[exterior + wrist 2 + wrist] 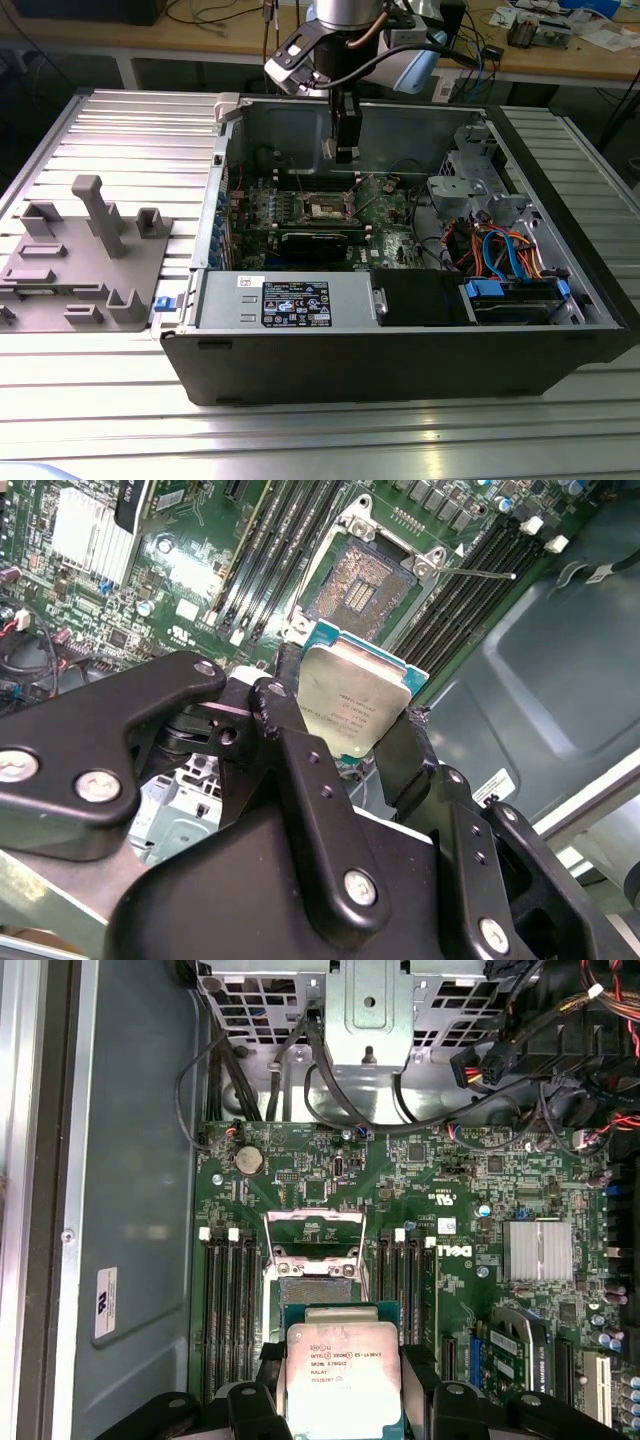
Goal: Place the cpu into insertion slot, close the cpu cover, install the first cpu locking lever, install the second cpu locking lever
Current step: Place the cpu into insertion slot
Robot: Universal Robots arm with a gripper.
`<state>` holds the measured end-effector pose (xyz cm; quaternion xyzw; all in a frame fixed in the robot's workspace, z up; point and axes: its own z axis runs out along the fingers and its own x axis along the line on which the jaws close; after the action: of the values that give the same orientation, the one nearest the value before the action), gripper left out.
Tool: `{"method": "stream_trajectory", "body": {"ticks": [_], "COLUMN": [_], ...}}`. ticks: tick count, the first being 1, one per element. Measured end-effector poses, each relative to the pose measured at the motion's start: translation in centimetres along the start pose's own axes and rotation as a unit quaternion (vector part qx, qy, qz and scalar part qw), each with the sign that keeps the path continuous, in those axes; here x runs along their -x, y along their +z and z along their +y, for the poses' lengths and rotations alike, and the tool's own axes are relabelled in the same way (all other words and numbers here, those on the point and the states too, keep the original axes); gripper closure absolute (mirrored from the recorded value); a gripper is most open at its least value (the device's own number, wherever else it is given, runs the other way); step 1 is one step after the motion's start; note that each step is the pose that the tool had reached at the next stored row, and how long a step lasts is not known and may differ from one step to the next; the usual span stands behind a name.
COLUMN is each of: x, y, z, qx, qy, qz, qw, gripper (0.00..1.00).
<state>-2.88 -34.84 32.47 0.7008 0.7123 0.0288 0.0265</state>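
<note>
Silver-grey on top, the cpu [355, 705] hung pinched by its edges in the gripper [346, 152], clear above the board [450, 1160] near the open insertion slot [315, 1285], cpu cover [313, 1220] tipped up, and to my eye it wanted squaring and levelling before seating.

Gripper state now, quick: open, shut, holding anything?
Gripper: shut on the small flat square silver-grey metal-topped cpu, clear of the square dark-centred insertion slot.

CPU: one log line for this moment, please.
hand: shut on cpu | cpu: held clear of insertion slot, unseated | slot: empty | cpu cover: open
</note>
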Motion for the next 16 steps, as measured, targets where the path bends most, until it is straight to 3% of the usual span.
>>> {"method": "stream_trajectory", "body": {"ticks": [16], "x": [0.0], "y": [0.34], "z": [-0.04], "qx": [0.0], "qy": [0.0], "qz": [0.0], "qw": [1.0], "gripper": [0.46]}}
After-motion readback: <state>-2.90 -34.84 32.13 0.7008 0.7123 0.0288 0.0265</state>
